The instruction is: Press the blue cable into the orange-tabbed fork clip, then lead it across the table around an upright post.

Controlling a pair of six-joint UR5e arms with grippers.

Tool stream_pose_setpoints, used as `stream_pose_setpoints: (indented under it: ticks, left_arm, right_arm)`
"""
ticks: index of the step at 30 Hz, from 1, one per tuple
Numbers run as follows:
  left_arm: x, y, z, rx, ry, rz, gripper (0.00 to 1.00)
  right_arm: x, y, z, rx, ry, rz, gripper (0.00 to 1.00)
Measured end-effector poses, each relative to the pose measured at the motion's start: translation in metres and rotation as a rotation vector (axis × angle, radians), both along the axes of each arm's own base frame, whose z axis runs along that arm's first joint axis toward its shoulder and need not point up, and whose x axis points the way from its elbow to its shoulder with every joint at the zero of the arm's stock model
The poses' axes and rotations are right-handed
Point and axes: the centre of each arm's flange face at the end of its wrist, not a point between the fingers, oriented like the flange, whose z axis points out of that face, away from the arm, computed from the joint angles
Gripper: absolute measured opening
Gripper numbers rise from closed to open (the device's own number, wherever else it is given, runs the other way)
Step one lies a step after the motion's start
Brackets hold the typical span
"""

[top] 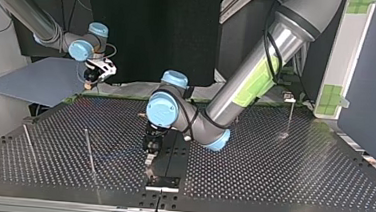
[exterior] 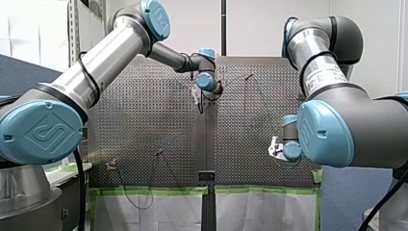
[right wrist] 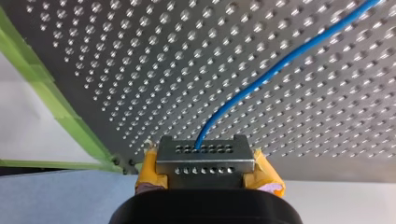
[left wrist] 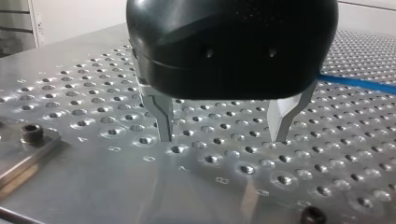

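Observation:
The blue cable runs over the perforated table and ends in a small metal block with rows of holes. My right gripper, with yellow pads, is shut on that block; it hangs near the table's far edge. My left gripper stands open just above the plate at mid-table, its metal fingers wide apart with nothing between them. A stretch of blue cable lies off to its side. I cannot make out the orange-tabbed clip.
Thin upright posts stand on the plate. A bracket with a screw lies beside my left gripper, a black screw ahead of it. Green tape lines the table's edge. A grey board lies beyond.

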Motion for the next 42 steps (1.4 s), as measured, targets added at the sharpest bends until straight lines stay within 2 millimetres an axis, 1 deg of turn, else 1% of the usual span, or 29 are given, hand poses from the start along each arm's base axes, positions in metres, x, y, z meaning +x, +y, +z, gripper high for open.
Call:
stream_pose_setpoints:
  ticks: [12, 15, 23, 26, 33, 42]
  left_arm:
    - [0.003, 0.000, 0.014, -0.021, -0.020, 0.019, 1.00]
    - [0.003, 0.000, 0.014, -0.023, -0.020, 0.022, 1.00]
    - [-0.001, 0.000, 0.010, -0.005, 0.008, 0.032, 1.00]
    - [-0.004, 0.001, 0.004, 0.009, 0.031, 0.034, 1.00]
    - [-0.008, 0.004, -0.010, 0.017, 0.063, 0.037, 1.00]
    - [-0.010, 0.006, -0.015, -0.010, 0.108, 0.020, 1.00]
  right_arm:
    - [-0.029, -0.003, -0.060, 0.000, -0.010, -0.046, 0.00]
    - [-0.035, -0.002, -0.074, 0.008, -0.009, -0.054, 0.00]
    - [-0.044, -0.001, -0.101, 0.036, -0.005, -0.064, 0.00]
    - [-0.049, -0.001, -0.105, 0.042, -0.004, -0.070, 0.00]
    - [-0.058, -0.003, -0.107, 0.046, -0.002, -0.084, 0.00]
    - [-0.060, -0.003, -0.108, 0.053, 0.009, -0.084, 0.00]
